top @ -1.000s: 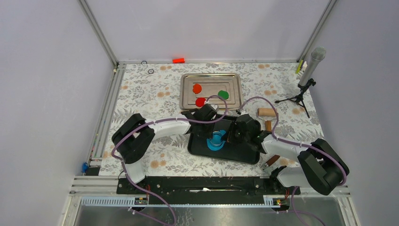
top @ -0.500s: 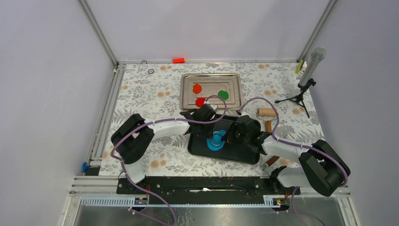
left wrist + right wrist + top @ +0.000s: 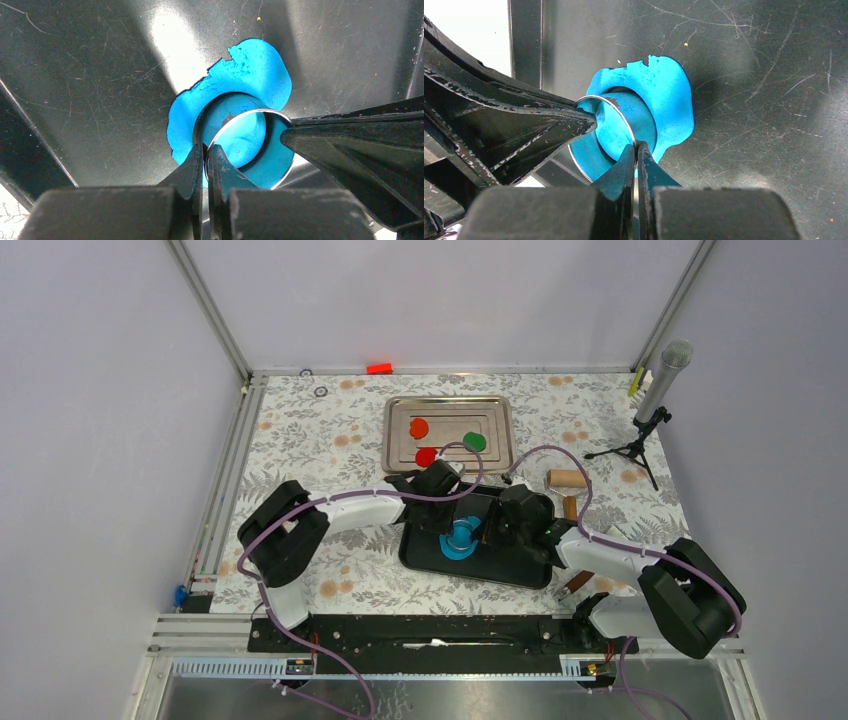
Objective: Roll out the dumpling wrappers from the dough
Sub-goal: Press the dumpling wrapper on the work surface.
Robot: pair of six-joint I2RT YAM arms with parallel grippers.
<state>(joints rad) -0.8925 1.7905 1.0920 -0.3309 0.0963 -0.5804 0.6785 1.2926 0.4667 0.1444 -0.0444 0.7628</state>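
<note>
Dough [image 3: 252, 67] partly hidden by cutter ring [image 3: 245, 142]

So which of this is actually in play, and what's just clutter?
In play: blue dough; ring cutter, pinched by left gripper and right gripper; black tray; coloured discs; steel tray; rolling pin.
Clutter: microphone; red block.

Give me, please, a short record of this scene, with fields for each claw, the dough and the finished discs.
Left claw: shut on the rim of the thin round metal ring
Right claw: shut on the same ring, at another spot on its rim
Dough: bright blue flattened clay sheet, under the ring, on the black rectangular tray
Finished discs: orange clay disc, red clay disc, green clay disc, all in the rectangular silver metal tray
</note>
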